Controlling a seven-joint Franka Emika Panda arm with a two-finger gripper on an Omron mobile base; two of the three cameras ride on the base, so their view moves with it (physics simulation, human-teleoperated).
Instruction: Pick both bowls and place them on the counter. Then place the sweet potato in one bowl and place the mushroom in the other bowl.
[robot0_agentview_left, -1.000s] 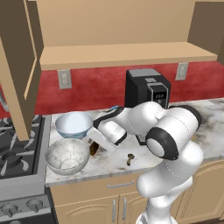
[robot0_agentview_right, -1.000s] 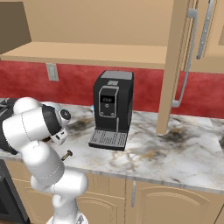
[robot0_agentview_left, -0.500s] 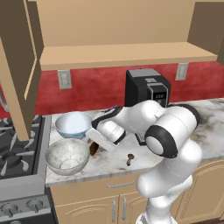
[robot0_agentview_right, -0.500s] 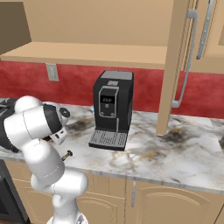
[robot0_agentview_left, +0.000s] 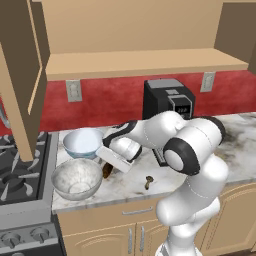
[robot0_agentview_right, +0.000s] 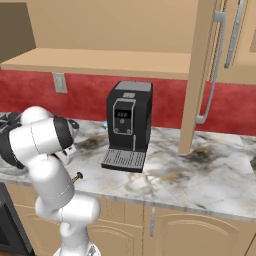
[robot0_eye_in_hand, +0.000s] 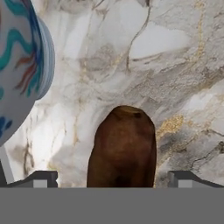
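Between the spread fingertips of the released claw (robot0_eye_in_hand: 111, 178), the sweet potato (robot0_eye_in_hand: 122, 146) is lying, its long axis pointing straight ahead.

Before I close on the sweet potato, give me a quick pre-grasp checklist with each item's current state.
1. Both bowls on the counter: ok; patterned bowl and grey bowl stand there.
2. Gripper open: ok.
3. Sweet potato between the fingertips: ok, centred in the hand view.
4. Fingers low enough to grip: cannot tell.
5. Patterned bowl clear of the fingers: cannot tell; it sits close beside one.
6. Mushroom out of the way: ok.
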